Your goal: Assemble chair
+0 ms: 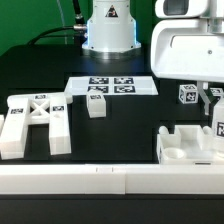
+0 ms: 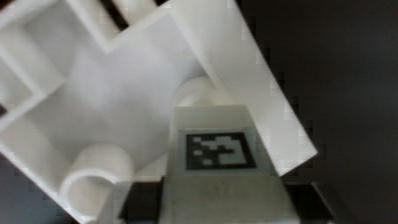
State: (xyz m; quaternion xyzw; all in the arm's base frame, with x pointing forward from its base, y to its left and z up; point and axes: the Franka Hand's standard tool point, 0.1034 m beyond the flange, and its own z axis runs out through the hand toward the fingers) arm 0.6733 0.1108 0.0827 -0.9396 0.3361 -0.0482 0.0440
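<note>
My gripper [image 2: 217,200] is shut on a white chair block with a square tag [image 2: 215,150]; dark fingers [image 2: 146,196] press on both its sides. Just beyond this block lies a large white notched chair part [image 2: 125,90] with raised walls. In the exterior view my gripper [image 1: 213,105] hangs at the right, with the held tagged block [image 1: 219,126] over the notched part [image 1: 185,145]. The X-braced frame [image 1: 35,120] lies at the exterior view's left. One small tagged cube [image 1: 97,103] sits near the middle, another [image 1: 188,95] beside my gripper.
The marker board [image 1: 112,86] lies flat in front of the robot's base [image 1: 108,30]. A long white rail [image 1: 110,182] runs along the table's front edge. The table top is black.
</note>
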